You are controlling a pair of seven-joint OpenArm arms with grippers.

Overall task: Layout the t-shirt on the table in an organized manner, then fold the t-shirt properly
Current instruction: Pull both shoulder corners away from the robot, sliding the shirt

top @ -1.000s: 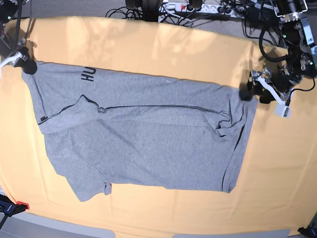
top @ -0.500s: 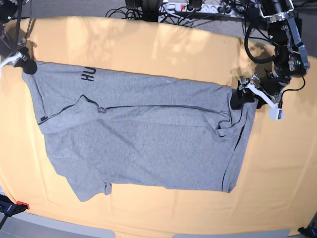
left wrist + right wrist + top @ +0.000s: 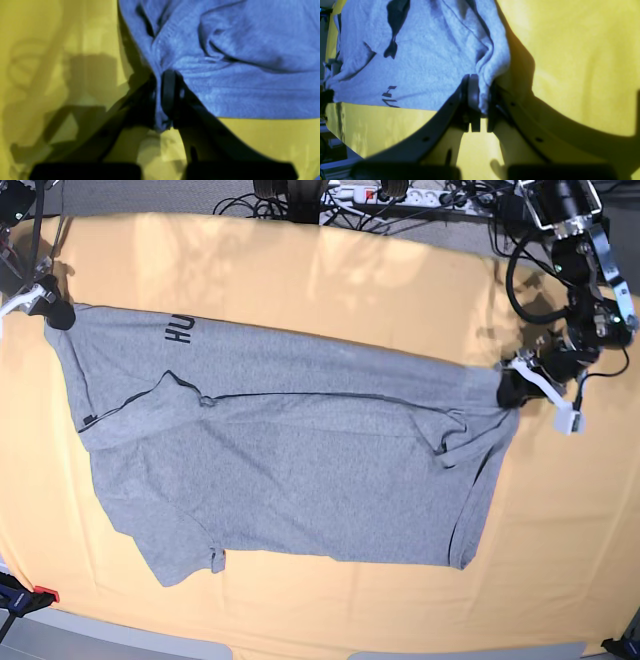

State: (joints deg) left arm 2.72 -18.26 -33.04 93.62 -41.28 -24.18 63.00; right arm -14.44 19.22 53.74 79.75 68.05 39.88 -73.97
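The grey t-shirt (image 3: 290, 450) lies spread lengthwise across the yellow-orange table (image 3: 320, 280), dark lettering (image 3: 178, 330) showing near its far left edge. My left gripper (image 3: 510, 388) is at the shirt's far right corner; in the left wrist view the gripper (image 3: 162, 97) is shut on a pinch of the t-shirt (image 3: 237, 62). At the shirt's far left corner sits my right gripper (image 3: 58, 313). The right wrist view shows that gripper (image 3: 478, 105) shut on a bunched corner of the t-shirt (image 3: 420, 55).
Cables and a power strip (image 3: 400, 195) run along the table's far edge. A red and blue clamp (image 3: 25, 595) sits at the near left corner. Bare cloth surrounds the shirt on all sides.
My left gripper moved in onto the shirt's far right corner and closed on it. The right gripper has stayed put.
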